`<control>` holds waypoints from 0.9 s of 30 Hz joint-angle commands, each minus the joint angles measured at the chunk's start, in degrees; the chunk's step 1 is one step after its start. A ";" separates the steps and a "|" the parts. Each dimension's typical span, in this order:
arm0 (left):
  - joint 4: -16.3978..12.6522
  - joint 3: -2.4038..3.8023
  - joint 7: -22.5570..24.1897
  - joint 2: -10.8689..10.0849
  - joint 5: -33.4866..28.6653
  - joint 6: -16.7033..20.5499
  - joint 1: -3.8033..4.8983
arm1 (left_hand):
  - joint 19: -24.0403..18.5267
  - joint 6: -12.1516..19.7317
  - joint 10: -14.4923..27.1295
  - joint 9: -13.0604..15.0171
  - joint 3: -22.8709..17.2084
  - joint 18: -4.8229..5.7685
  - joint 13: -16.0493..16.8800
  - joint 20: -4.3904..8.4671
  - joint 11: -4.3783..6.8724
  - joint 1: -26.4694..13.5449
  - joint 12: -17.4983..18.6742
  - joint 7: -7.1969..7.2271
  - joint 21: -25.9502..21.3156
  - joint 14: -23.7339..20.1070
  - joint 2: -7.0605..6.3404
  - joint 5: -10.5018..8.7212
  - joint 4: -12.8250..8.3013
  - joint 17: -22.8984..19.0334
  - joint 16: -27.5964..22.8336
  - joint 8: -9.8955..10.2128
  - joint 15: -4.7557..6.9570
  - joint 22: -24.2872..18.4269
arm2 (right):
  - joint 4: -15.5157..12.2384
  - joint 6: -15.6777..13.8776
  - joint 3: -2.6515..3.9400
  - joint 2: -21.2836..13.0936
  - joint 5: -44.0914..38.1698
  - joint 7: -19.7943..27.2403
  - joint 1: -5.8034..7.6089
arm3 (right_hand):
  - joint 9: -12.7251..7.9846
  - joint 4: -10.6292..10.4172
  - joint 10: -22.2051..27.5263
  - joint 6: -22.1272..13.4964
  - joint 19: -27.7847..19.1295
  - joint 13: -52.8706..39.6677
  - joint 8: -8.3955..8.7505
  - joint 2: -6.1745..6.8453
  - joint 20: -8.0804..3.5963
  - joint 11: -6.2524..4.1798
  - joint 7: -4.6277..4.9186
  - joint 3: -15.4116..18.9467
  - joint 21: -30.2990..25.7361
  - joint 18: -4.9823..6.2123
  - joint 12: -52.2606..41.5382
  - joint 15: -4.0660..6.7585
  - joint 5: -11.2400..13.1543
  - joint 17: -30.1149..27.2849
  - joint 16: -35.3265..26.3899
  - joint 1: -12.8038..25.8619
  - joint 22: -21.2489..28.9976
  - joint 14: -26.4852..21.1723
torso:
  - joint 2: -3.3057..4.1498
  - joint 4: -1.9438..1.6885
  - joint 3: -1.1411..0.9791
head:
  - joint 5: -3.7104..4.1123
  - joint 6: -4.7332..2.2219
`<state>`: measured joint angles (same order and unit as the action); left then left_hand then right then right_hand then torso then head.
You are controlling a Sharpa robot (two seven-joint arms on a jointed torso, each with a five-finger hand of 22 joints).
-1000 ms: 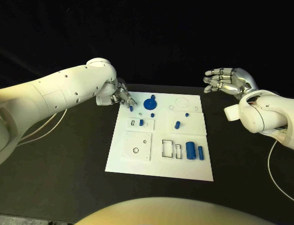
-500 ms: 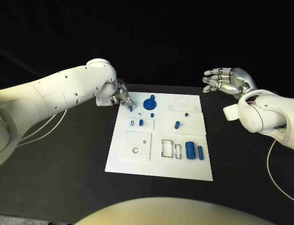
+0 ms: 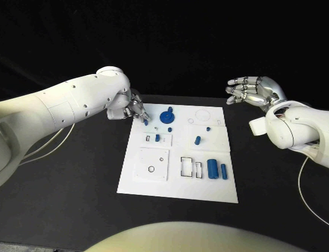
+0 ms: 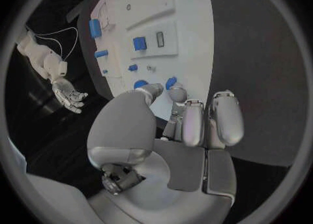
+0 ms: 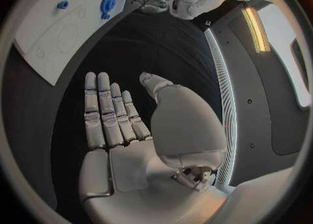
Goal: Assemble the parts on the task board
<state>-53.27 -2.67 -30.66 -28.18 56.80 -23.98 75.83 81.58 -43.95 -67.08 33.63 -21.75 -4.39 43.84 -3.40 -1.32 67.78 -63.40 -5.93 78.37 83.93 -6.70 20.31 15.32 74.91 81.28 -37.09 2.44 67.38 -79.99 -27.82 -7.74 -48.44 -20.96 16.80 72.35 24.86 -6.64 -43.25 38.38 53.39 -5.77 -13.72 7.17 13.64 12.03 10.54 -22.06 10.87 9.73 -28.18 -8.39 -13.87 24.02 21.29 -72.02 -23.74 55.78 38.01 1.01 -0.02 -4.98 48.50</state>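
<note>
The white task board (image 3: 178, 181) lies in the middle of the black table. My left hand (image 3: 133, 109) hovers over the board's far left corner and is partly open above a small blue peg (image 3: 146, 121); the left wrist view shows that peg (image 4: 171, 82) below the fingertips. Beside it on the board stands a round blue part (image 3: 168, 115). Other blue parts sit further along: a short one (image 3: 157, 137), a slanted one (image 3: 198, 139) and two cylinders (image 3: 212, 169) side by side. My right hand (image 3: 256, 91) is raised off to the board's far right, fingers spread, holding nothing.
The board carries several cut-out recesses, among them a square plate with a small hole (image 3: 152, 164) and a rectangular slot (image 3: 187, 166). White cables (image 3: 306, 181) trail off the table on both sides. Black table (image 3: 81, 173) surrounds the board.
My left hand's fingers have kept their opening above the blue peg, which stays at the board's far left corner. The right hand has barely moved.
</note>
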 commanded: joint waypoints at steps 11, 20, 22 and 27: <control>0.62 0.00 -0.28 0.66 -0.80 -1.14 -0.23 | 0.06 -0.19 -0.13 -0.03 -0.34 -0.01 0.12 0.47 0.20 0.73 -0.40 0.20 0.22 2.61 0.19 0.22 0.07 2.95 -0.09 -0.42 0.34 0.09 | -0.07 0.94 0.02 0.10 -0.17 0.09 -0.02 | -0.05 -0.08 0.41 -0.42 -0.10 0.05 -0.32 -0.37 0.39 0.04 5.45 0.39 -0.34 0.45 -0.25 0.02 -0.38 -0.07 -0.39 0.38 0.05 -0.33 | 0.06 -0.03 0.01 | 0.11 0.05; 1.17 -0.01 -0.43 0.94 -0.88 -1.18 -0.43 | 0.13 -0.38 -0.27 0.00 -0.49 0.03 0.22 0.46 0.25 0.93 -0.51 0.28 0.31 2.62 0.37 0.23 0.12 2.97 -0.07 -0.63 0.38 0.26 | -0.09 0.99 0.02 0.09 -0.17 0.10 -0.02 | -0.07 -0.16 0.45 -0.46 -0.07 0.11 -0.34 -0.50 0.40 0.05 5.46 0.43 -0.39 0.46 -0.31 0.02 -0.39 -0.07 -0.43 0.42 0.14 -0.33 | 0.06 -0.01 0.01 | 0.22 0.19; 1.28 -0.01 -0.43 0.97 -0.93 -1.03 -0.46 | 0.14 -0.64 -0.40 0.07 -0.79 0.01 0.26 0.49 0.39 1.41 -0.58 0.45 0.30 2.64 0.62 0.28 0.02 2.99 -0.06 -0.99 0.47 0.24 | -0.08 0.99 0.02 0.09 -0.17 0.09 -0.02 | -0.07 -0.16 0.45 -0.46 -0.07 0.11 -0.34 -0.50 0.40 0.05 5.46 0.43 -0.39 0.46 -0.31 0.02 -0.39 -0.07 -0.43 0.42 0.14 -0.33 | 0.03 -0.03 0.00 | 0.23 0.20; 1.45 -0.01 -0.35 0.98 -1.52 -0.55 -0.49 | 0.21 -0.38 -0.57 0.21 -3.71 0.02 0.16 0.76 0.82 4.43 -0.54 0.89 0.32 2.66 2.04 0.36 -1.64 3.01 -0.06 -1.86 0.87 0.35 | -0.09 1.00 0.02 0.07 -0.17 0.07 -0.02 | -0.07 -0.16 0.45 -0.46 -0.07 0.11 -0.34 -0.50 0.40 0.05 5.46 0.43 -0.39 0.46 -0.31 0.02 -0.39 -0.07 -0.43 0.42 0.14 -0.33 | 0.02 -0.07 -0.02 | 0.25 0.27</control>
<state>-51.85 -2.69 -31.01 -27.37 56.10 -24.19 75.38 81.81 -44.43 -67.59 33.70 -25.20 -4.39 44.07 -3.17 -0.81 71.76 -63.86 -5.38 78.37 83.95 -4.90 20.31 13.80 74.90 81.28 -38.64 2.87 67.66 -80.02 -27.60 -7.74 -48.39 -20.96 16.75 72.34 24.87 -6.81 -43.25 38.38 53.39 -5.71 -13.71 6.86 13.64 12.03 10.54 -21.89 10.88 9.73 -28.18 -8.39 -13.87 24.02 20.97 -71.70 -23.66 55.78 38.06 0.98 -0.02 -4.76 48.74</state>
